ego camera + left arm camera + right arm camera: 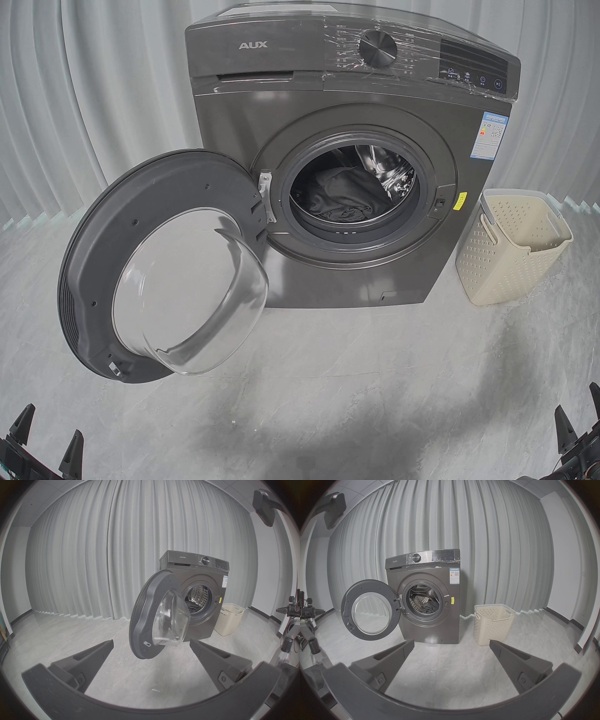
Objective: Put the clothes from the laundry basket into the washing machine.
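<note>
Pincers first: the left pincer and the right pincer both hang low and well back from the work, each with its fingers spread wide and nothing between them.

Ahead of them stands the washing machine on the floor. Its round door is swung fully open toward the robot's left, so the door lies in front of the left pincer, while the drum mouth faces the gap between the two arms.

Just beside the machine, on the robot's right, the laundry basket stands upright with its mouth up. As far as the head view looks into it, no cloth shows inside.

The dark clothes lie heaped in the lower part of the drum, wholly inside the opening.

Judging from this, the load looks to be already in the machine. Should anything be left in the basket, it lies forward and to the right, so the right arm is the nearer one. The open door is the left arm's to reach.
</note>
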You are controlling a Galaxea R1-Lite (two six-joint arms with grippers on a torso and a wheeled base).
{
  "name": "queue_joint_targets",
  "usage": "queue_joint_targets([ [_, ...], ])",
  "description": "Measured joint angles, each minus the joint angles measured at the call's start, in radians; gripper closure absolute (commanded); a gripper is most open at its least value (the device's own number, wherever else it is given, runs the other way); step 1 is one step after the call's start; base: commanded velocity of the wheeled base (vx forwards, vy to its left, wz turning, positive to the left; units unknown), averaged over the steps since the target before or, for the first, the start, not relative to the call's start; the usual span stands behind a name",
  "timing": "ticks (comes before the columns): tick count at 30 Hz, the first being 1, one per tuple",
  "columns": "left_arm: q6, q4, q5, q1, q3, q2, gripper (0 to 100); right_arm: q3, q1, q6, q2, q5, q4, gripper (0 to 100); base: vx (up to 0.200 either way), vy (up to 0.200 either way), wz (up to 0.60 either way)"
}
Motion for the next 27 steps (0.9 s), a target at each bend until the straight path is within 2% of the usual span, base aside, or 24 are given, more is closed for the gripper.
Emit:
queue_joint_targets([
  [3, 0.000, 0.000, 0.000, 0.000, 0.000, 0.000, 0, 0.000, 0.000, 0.000, 0.000, 0.000, 0.000, 0, 0.000, 0.000, 0.00],
  [9, 0.000, 0.000, 0.000, 0.001, 0.000, 0.000, 0, 0.000, 0.000, 0.000, 0.000, 0.000, 0.000, 0, -0.200, 0.000, 0.00],
  [27, 0.002, 0.000, 0.012, 0.002, 0.000, 0.001, 0, 0.000, 0.000, 0.000, 0.001, 0.000, 0.000, 0, 0.000, 0.000, 0.00],
])
